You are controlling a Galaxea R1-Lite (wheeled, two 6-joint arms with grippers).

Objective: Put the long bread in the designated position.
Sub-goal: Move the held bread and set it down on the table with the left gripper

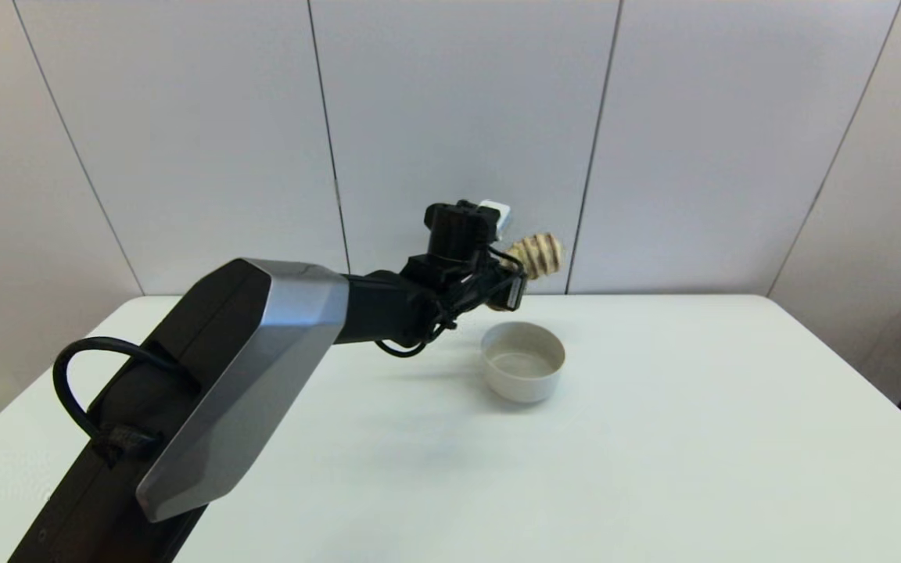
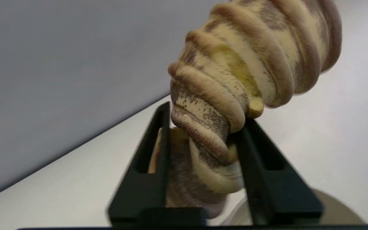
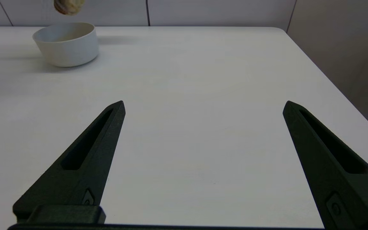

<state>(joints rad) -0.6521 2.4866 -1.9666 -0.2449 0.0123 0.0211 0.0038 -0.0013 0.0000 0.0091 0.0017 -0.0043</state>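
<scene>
My left gripper [image 1: 515,275] is opening around one end of the long bread [image 1: 535,254], a tan loaf with dark crosswise stripes, which is still in the air above the far rim of the white bowl [image 1: 523,360]. In the left wrist view the long bread [image 2: 248,67] sticks out past the black fingers [image 2: 153,153], still between them, with the bowl's rim [image 2: 337,207] low behind. The right gripper [image 3: 203,107] is open over bare table, and from there the bowl [image 3: 66,43] stands far off with the loaf's end [image 3: 69,6] hanging above it.
The white table [image 1: 654,438] ends at a grey panelled wall [image 1: 458,117] just behind the bowl. The left arm's large grey and black forearm [image 1: 224,391] crosses the near left of the table. The table's right edge [image 3: 324,76] drops off beside the right gripper.
</scene>
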